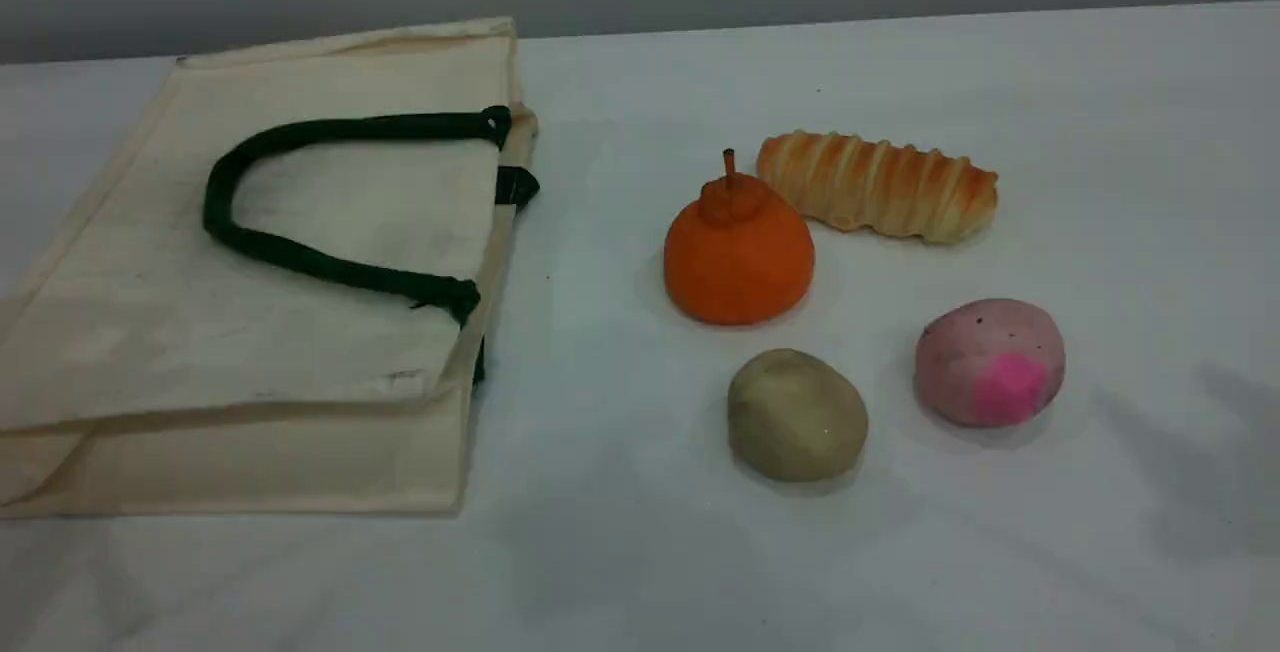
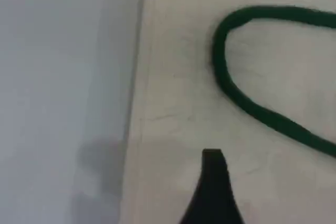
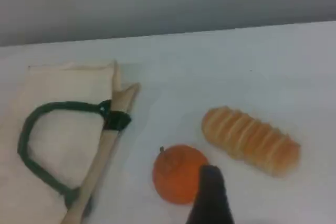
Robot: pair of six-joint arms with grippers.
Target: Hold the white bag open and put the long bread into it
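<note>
Starting cold, you had both grippers empty, jaws shut: left gripper (image 2: 212,156) over the flat white bag (image 1: 300,332), so pinch its top lip near the handle (image 1: 300,257); long bread (image 1: 878,186) lay at 2 o'clock of the orange fruit (image 1: 738,257).

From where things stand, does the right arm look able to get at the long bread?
Probably yes. The long bread lies bare on the table, apart from the orange fruit, nothing on top. The right gripper is held back from that fruit, holding nothing.
</note>
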